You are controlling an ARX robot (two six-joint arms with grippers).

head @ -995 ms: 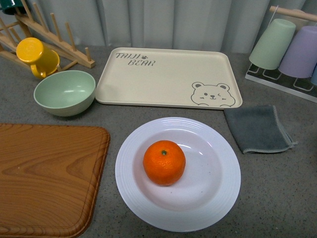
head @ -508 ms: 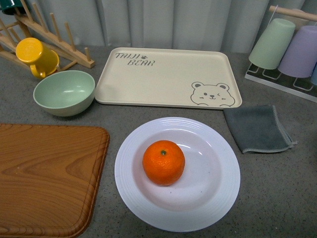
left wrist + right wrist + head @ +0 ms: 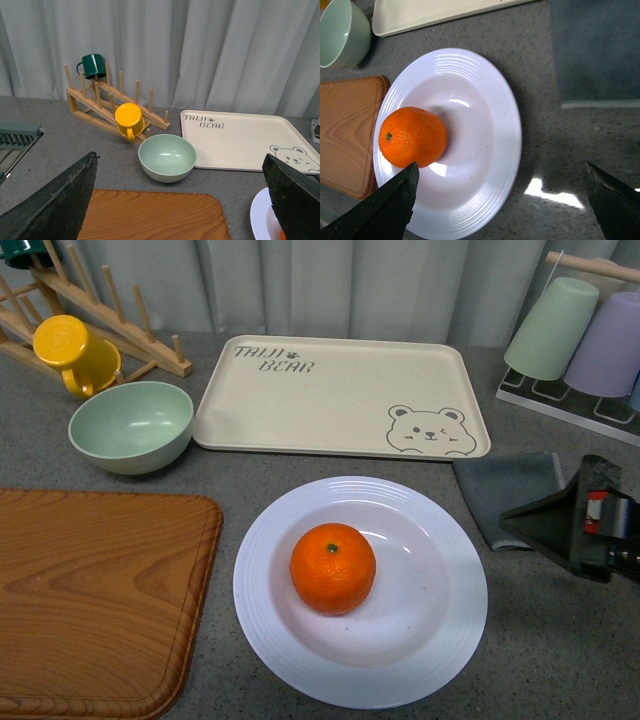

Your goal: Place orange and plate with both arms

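One round bright orange fruit [image 3: 333,568] sits in large white ridged plate [image 3: 440,640] on grey tabletop [image 3: 560,650]. My left gripper [image 3: 179,158] and right gripper [image 3: 499,167] both spread wide, holding nothing.

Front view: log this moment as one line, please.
orange: resting in plate | plate: on counter | right hand: open, right of plate | left hand: open, holding nothing
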